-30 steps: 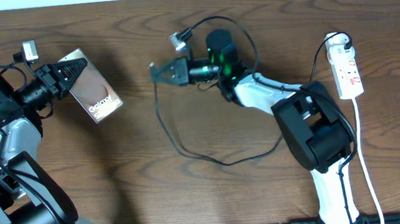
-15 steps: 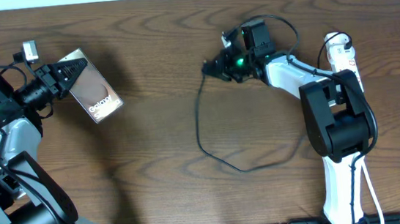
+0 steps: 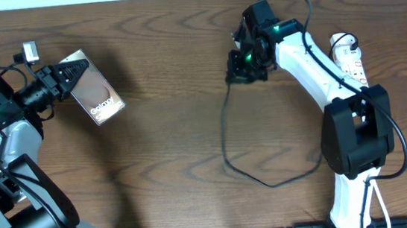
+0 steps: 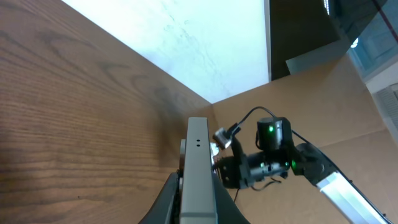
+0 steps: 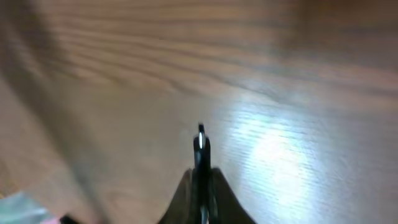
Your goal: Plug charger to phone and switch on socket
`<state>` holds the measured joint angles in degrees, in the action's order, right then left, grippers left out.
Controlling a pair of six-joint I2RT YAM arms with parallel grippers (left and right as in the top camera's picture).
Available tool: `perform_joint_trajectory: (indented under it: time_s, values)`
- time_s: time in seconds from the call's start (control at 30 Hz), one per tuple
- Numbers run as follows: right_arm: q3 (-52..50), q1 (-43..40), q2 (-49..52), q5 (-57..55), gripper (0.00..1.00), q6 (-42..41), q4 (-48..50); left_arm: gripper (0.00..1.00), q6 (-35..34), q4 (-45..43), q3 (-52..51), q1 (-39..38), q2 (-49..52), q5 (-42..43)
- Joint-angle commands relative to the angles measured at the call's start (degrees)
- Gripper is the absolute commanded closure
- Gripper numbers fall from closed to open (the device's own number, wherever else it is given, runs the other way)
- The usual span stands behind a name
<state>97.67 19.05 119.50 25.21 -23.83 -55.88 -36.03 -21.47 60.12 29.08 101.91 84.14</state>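
My left tool [image 3: 64,76] clamps the glossy, likely slippery brown-grey slab phone [image 3: 98,96] near the surface's far-left corner. Near the surface's middle, my right tool [image 3: 235,72] pinches the thin, limp black charger cable [image 3: 227,145] behind its stiff connector tip [image 5: 200,138].

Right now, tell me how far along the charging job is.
Done: both pieces are picked up. In hand: left jaws grip the phone, right jaws pinch the charger tip, well apart. Left: plugging in, then switching the socket, with no jaws on it.
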Motion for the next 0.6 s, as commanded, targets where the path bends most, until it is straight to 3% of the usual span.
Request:
perform_joint_trajectory:
  time_s: [0.0,0.23,0.57]
  values:
    - [0.11,1.60,-0.24,-6.47,0.99,1.62,-4.85,0.93,-0.46,-0.50,0.00,-0.07,0.26,2.21]
    - [0.07,4.44,-0.24,-11.65,0.99,1.29,-15.56,0.93,-0.46,-0.50,0.00,-0.07,0.26,2.23]
    - [-2.89,7.63,0.52,-11.56,0.99,-0.61,-16.61,0.93,-0.48,-0.48,0.00,-0.07,0.26,2.84]
